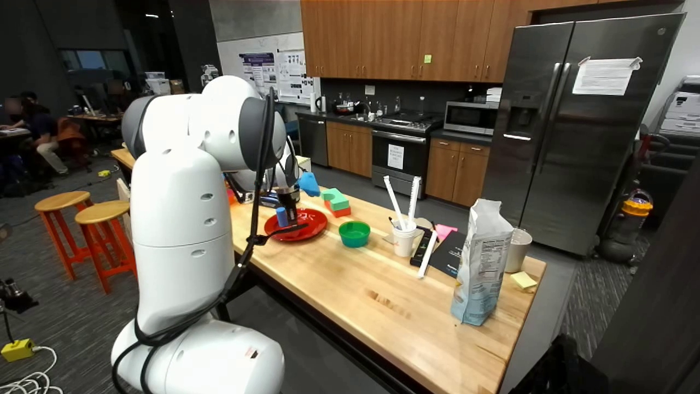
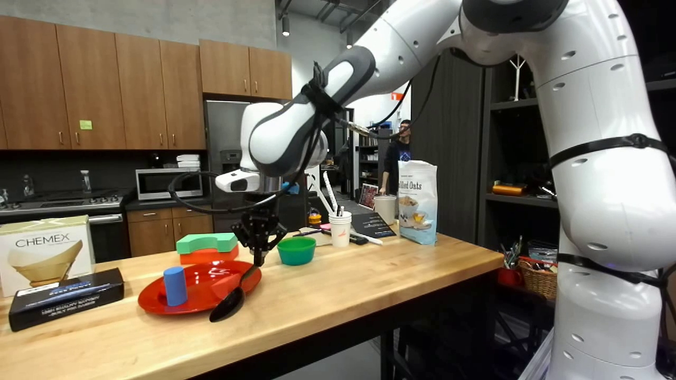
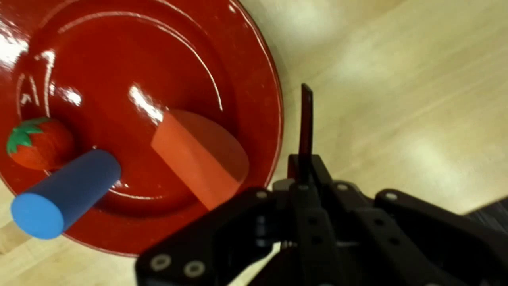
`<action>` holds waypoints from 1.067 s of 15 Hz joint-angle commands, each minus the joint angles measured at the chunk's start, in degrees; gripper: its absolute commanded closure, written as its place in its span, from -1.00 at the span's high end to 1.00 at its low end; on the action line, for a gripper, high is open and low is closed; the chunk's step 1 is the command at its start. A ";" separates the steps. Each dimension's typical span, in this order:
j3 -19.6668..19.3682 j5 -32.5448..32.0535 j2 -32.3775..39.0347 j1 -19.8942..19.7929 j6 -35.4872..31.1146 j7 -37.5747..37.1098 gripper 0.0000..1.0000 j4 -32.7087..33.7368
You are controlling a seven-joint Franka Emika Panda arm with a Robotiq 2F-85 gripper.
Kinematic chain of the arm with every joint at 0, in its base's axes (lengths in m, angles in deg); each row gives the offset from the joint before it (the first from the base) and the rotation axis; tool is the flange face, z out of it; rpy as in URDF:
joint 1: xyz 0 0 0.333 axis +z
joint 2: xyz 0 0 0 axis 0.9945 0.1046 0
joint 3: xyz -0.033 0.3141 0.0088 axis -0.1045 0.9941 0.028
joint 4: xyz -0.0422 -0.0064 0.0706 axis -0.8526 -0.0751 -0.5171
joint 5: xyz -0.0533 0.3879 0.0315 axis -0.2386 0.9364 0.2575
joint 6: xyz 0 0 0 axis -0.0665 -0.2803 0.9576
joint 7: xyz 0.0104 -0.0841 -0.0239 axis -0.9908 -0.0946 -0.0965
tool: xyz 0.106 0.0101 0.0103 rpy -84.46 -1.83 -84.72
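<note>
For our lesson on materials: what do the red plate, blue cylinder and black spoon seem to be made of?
The red plate looks like enamel, glazed ceramic or plastic, glossy, given its sharp white highlights. The blue cylinder, evenly coloured and matte, may be foam or painted wood. The black spoon is probably plastic: smooth and dark, though metal isn't ruled out.

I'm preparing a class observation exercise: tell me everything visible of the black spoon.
The black spoon looks smooth, perhaps plastic, with an oval-looking bowl and slim handle. The hand is closed on the handle, whose end protrudes past it. The spoon is near the red plate; its tilt and any contact there are unclear.
</note>
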 commanded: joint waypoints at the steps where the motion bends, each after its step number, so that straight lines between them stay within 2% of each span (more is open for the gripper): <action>1: 0.59 9.50 -2.05 -1.20 11.88 1.63 -0.98 3.19; 5: -2.15 4.69 -4.24 -0.21 13.67 -4.09 -0.98 4.17; 10: -4.38 -6.23 -4.81 0.21 12.97 -11.87 -0.98 3.90; 16: -4.72 -8.13 -3.84 -0.26 11.15 -14.88 -0.98 3.26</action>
